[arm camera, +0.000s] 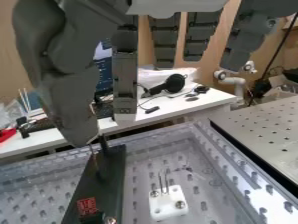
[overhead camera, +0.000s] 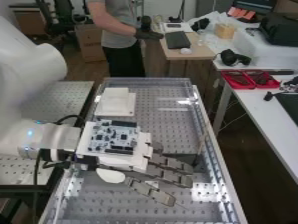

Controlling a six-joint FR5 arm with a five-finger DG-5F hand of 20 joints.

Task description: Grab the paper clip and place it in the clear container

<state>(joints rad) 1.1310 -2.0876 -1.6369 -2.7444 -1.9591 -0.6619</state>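
Observation:
In the high view the hand (overhead camera: 161, 172) is over the perforated bench, its fingers straight and spread toward the lower right. Fingers and thumb of the hand (arm camera: 125, 75) hang down in the wrist view, extended, with nothing visibly gripped. Below them a small white block (arm camera: 168, 204) sits on the bench, with thin upright metal prongs (arm camera: 163, 182) on it. Whether these are the paper clip, I cannot tell. Clear walls (overhead camera: 211, 145) surround the perforated surface; I cannot tell whether they are the clear container.
A dark plate (arm camera: 100, 187) with a black post stands beside the white block. White square pieces (overhead camera: 115, 102) lie farther up the bench. A side table (arm camera: 166, 107) holds headphones (arm camera: 167, 85) and cables. Another perforated table (arm camera: 269, 125) adjoins the enclosure.

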